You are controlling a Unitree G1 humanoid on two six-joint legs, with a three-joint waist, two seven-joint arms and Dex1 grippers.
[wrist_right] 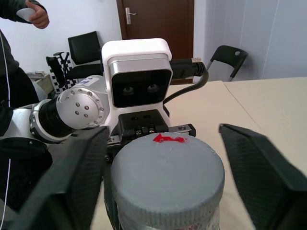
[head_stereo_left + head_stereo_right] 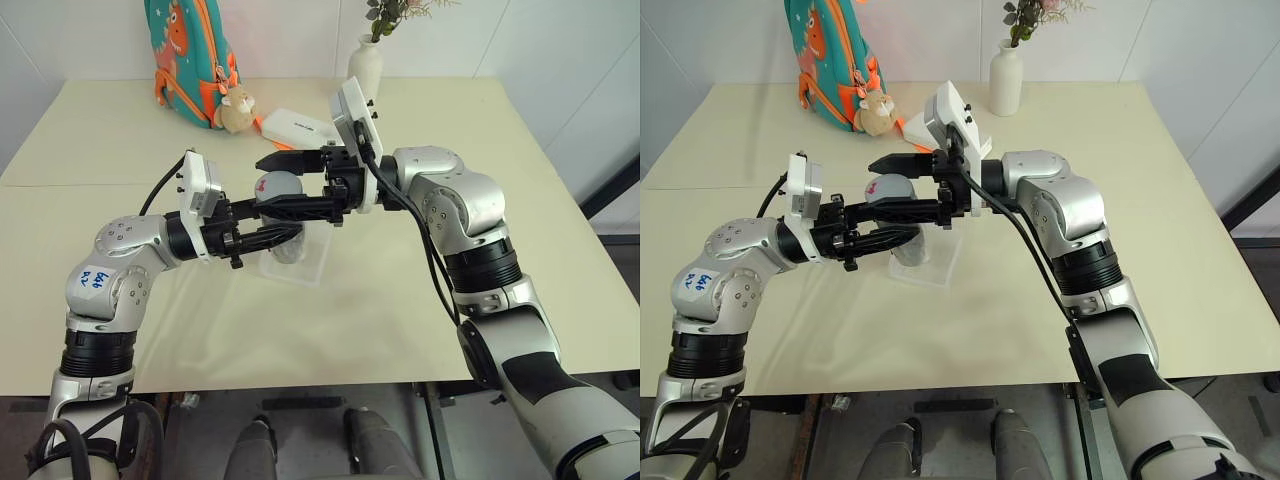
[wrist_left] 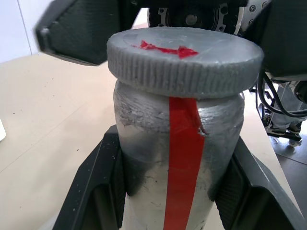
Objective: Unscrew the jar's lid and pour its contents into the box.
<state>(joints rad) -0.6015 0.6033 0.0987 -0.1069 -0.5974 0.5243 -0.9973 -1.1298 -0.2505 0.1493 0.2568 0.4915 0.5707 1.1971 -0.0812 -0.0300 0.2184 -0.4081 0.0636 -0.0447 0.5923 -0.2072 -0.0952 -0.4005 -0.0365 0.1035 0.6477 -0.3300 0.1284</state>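
Note:
My left gripper point(image 2: 275, 235) is shut on the jar point(image 3: 177, 158), a clear plastic cylinder with a red strip down its side, and holds it upright above the box point(image 2: 318, 270). The box is a shallow clear tray on the table. The grey lid point(image 3: 184, 62) with its red mark sits on the jar. My right gripper point(image 2: 270, 187) reaches in from the right and is open, one black finger point(image 1: 72, 182) on each side of the lid point(image 1: 168, 167), with a gap to the lid on both sides. The contents are hidden inside the jar.
At the table's far edge stand a teal backpack point(image 2: 190, 55) with a plush toy point(image 2: 235, 110), a white case point(image 2: 295, 125) and a white vase point(image 2: 365, 65). In the right wrist view a person point(image 1: 19, 57) stands beyond the table, near black chairs.

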